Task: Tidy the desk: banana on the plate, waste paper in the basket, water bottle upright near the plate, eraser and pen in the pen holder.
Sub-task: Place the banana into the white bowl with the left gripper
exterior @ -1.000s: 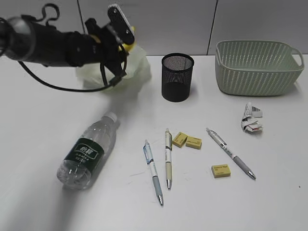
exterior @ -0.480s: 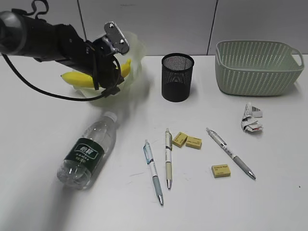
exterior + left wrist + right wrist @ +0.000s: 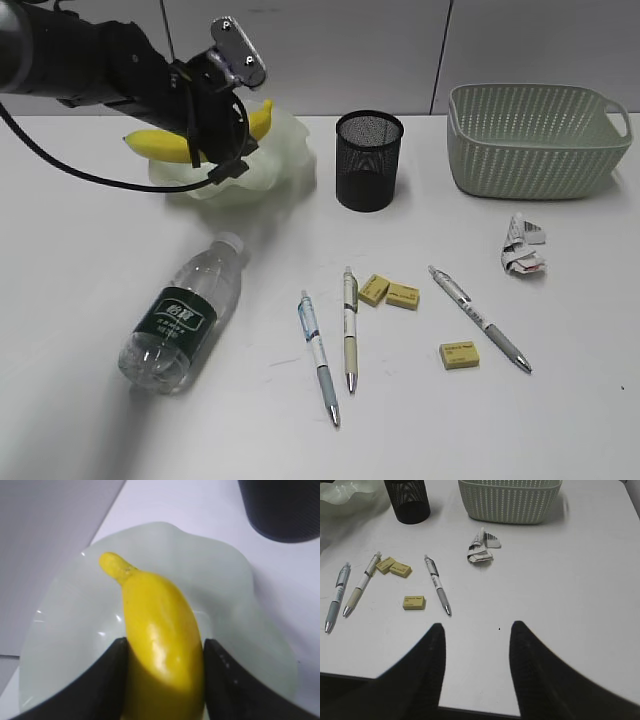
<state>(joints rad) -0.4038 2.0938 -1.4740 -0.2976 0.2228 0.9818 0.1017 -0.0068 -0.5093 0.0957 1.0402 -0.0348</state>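
My left gripper (image 3: pixel 205 125) is shut on the yellow banana (image 3: pixel 160 630), holding it over the pale green plate (image 3: pixel 235 585) at the back left (image 3: pixel 275 165). A clear water bottle (image 3: pixel 183 310) with a green label lies on its side at the front left. Three pens (image 3: pixel 319 355) (image 3: pixel 350 325) (image 3: pixel 478 317) and three yellow erasers (image 3: pixel 373 289) (image 3: pixel 403 295) (image 3: pixel 458 355) lie in the middle. Crumpled waste paper (image 3: pixel 521 247) lies in front of the green basket (image 3: pixel 535 140). The black mesh pen holder (image 3: pixel 368 160) stands at the back centre. My right gripper (image 3: pixel 476 630) is open and empty near the front edge.
The table's front edge (image 3: pixel 470 712) runs just below the right gripper. A grey wall stands behind the table. The left arm and its cable (image 3: pixel 90 80) reach in from the back left over the plate.
The left gripper has come down and leftward with the banana, which now shows lying across the plate. The plate has shifted too; the other objects have not moved.
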